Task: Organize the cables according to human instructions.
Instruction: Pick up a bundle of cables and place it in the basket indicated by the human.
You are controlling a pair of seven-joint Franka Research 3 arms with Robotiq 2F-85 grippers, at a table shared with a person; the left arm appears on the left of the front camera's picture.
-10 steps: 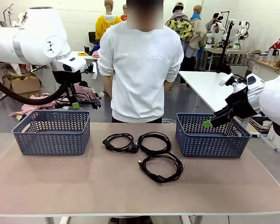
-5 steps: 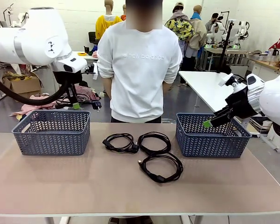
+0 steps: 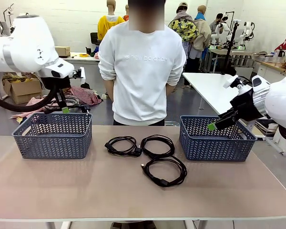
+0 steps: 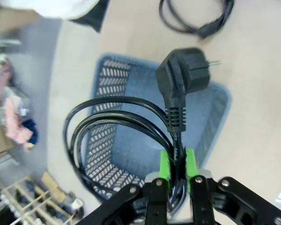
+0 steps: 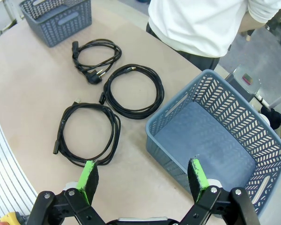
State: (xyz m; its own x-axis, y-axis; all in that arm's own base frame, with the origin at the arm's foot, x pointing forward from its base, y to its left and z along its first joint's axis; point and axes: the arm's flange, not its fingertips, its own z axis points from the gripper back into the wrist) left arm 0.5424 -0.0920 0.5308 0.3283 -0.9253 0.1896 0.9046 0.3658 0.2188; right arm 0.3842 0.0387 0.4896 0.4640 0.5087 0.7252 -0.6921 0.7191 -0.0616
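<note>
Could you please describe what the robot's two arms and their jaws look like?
Both arms are glossy white with rounded joints. The left arm trails a thick black hose, and the right arm has a black wrist section. Each ends in black jaws with visible bolts, tipped with bright green pads.

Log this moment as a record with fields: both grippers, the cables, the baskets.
left gripper: shut on a coiled cable, above the left basket
right gripper: open, holding nothing, near the right basket
cables on table: left coil, middle coil, near coil, between the baskets
right basket: no cable inside
person: standing at the far side
</note>
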